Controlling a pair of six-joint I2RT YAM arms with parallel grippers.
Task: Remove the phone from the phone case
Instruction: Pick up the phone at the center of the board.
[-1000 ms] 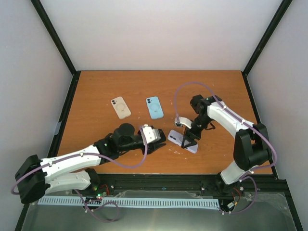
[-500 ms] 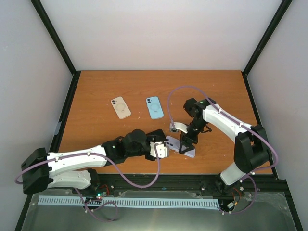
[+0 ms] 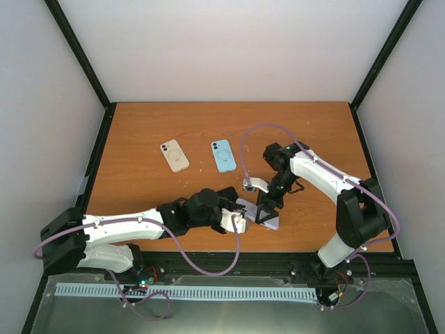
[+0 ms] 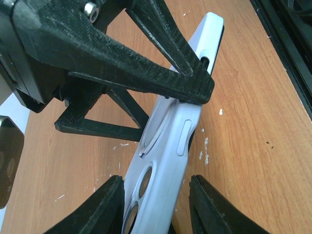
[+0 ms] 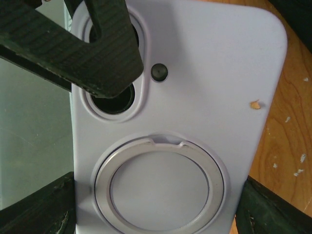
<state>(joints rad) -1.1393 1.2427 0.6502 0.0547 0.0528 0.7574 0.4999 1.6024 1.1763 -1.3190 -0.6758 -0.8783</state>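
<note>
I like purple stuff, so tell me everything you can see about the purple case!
The case is pale lilac, smooth and matte, like soft plastic. Its back faces up, with an oval camera opening, a small round hole beside it, a raised ring and a side button. It is held in the air near the table's front edge. The right gripper clamps its long edges; the left gripper's fingers straddle its camera end.

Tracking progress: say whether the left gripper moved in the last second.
Yes. The left gripper shifted right and nearer, away from the blue phone.
</note>
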